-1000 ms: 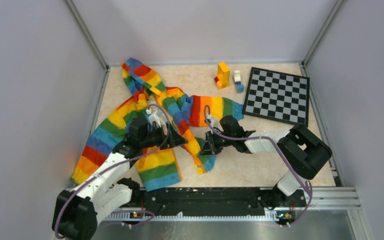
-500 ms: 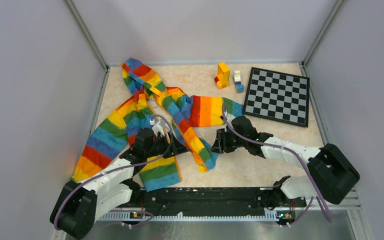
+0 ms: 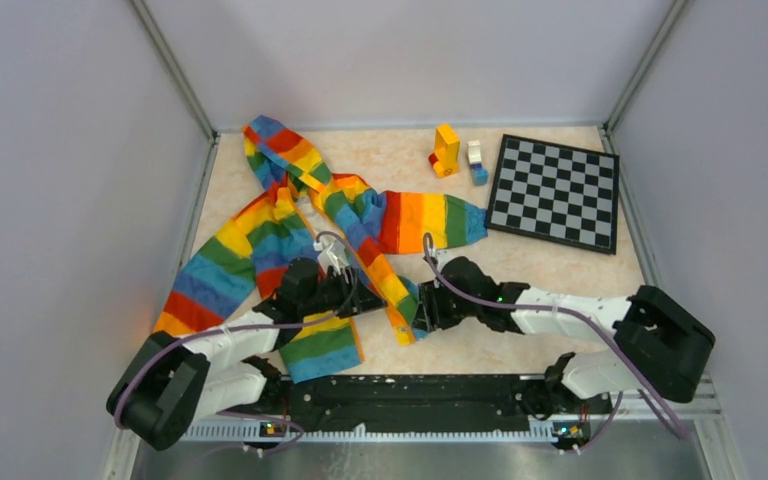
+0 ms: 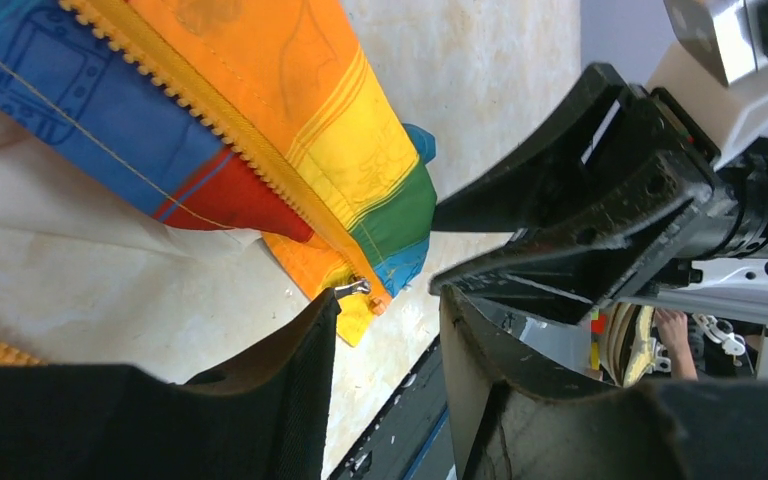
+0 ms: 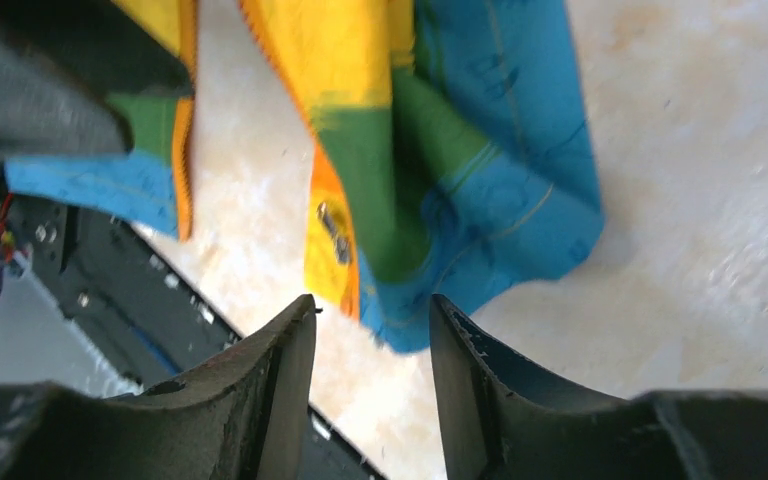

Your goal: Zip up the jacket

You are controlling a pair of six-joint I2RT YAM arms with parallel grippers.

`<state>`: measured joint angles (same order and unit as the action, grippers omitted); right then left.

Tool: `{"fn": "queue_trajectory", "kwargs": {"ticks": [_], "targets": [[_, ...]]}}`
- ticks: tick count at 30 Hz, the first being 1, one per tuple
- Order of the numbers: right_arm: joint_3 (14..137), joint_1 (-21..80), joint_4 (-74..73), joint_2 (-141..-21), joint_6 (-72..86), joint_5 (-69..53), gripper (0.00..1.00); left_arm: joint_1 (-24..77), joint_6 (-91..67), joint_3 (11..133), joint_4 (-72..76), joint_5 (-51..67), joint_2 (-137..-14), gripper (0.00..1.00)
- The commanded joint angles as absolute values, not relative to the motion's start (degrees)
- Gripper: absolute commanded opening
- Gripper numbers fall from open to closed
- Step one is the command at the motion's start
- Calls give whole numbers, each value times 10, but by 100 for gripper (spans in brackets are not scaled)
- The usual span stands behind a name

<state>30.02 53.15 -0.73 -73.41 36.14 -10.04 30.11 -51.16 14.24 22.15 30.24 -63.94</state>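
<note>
The jacket lies open on the left of the table, soft, light and limp, so it will probably fold or slide when pushed. The left gripper, half open and empty, is just beside the metal slider at the zipper's bottom end, likely the firmest place to hold. The right gripper, also open and empty, hovers over that same corner.

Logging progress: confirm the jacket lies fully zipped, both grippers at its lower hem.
Wrong on the zip: the top external view shows the jacket unzipped, front panels spread apart. The left gripper and right gripper are at its lower hem.
</note>
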Motion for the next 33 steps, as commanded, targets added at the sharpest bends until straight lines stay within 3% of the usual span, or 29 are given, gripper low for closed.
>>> {"fn": "queue_trajectory", "kwargs": {"ticks": [1,5,8,10,19,33], "targets": [[363,537,-18,-791,323,-39,44,314,-521,134,275,286,-645,46],[346,536,90,-822,341,-83,39,318,-537,126,274,278,-641,44],[345,536,120,-833,344,-84,12,321,-558,117,275,279,-629,43],[339,533,145,-834,344,-93,0,322,-564,114,266,276,-618,43],[234,446,331,-803,388,-258,0,333,-617,94,345,269,-632,44],[233,434,384,-834,391,-334,0,381,-633,114,449,239,-740,41]]}}
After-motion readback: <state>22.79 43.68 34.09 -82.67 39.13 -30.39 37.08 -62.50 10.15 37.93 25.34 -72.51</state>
